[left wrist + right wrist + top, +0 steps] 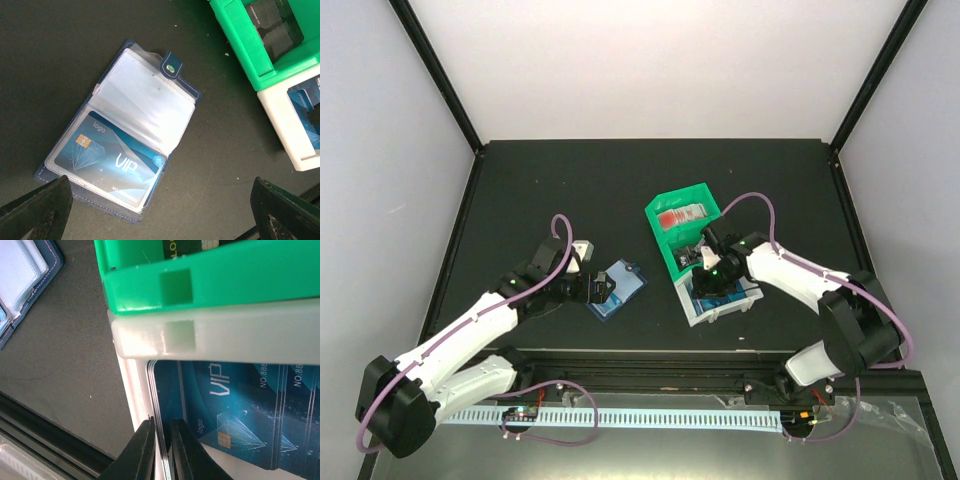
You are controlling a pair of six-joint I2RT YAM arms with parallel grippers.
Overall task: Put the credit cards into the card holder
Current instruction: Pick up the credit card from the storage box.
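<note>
The dark navy-blue, wallet-like card holder (145, 100) is laid open flat, one bright blue plastic credit card (112, 157) sleeved inside; more blue cards (235, 405) are stacked in a white bin (225, 340).

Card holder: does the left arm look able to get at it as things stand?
Probably yes: the card holder lies open on the table just ahead of the open left gripper, nothing between them.

Even bright light, soft glare on the card holder (145, 100), foregrounds blurred.
</note>
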